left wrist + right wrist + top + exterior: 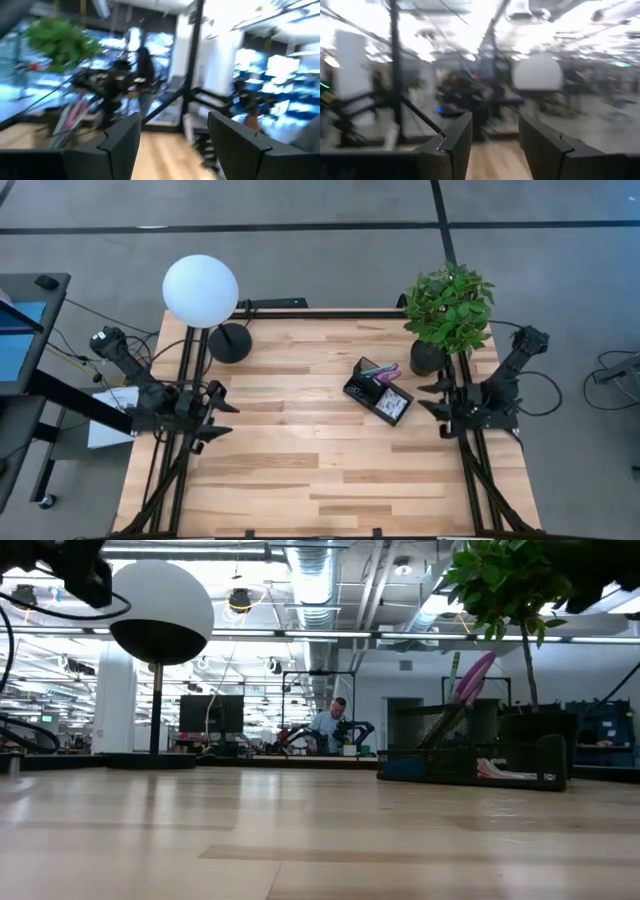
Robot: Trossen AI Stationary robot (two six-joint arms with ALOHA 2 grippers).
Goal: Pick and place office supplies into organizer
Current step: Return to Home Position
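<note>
The left hand (228,420) hangs over the left side of the surface (300,470), its two dark, angular fingers (122,142) spread apart and released, with nothing between them. The right hand (430,398) mirrors it over the right side. Its blocky black fingers (542,142) are likewise parted and empty. Each hand sits at the end of a dark jointed arm that folds toward its own edge of the surface.

Between the two hands, nearer the right one, sits the organizer (352,388), a small black rectangular box turned at an angle to the surface edges. In the low view its walls (430,740) read as fine dark mesh, with a taller back section and a low front tray. The purple-handled scissors (385,372) stand tilted in the taller part, their rounded handles (476,675) rising above the rim beside thin pens. A white patterned packet (396,406) lies flat in the low tray.

The surface is pale butcher-block wood, its narrow planks running left to right. At the far right corner a leafy green plant (450,302) in a dark round pot (427,358) stands just beyond the organizer. At the far left is a lamp with a smooth white globe (200,290) and a black round base (230,342).
</note>
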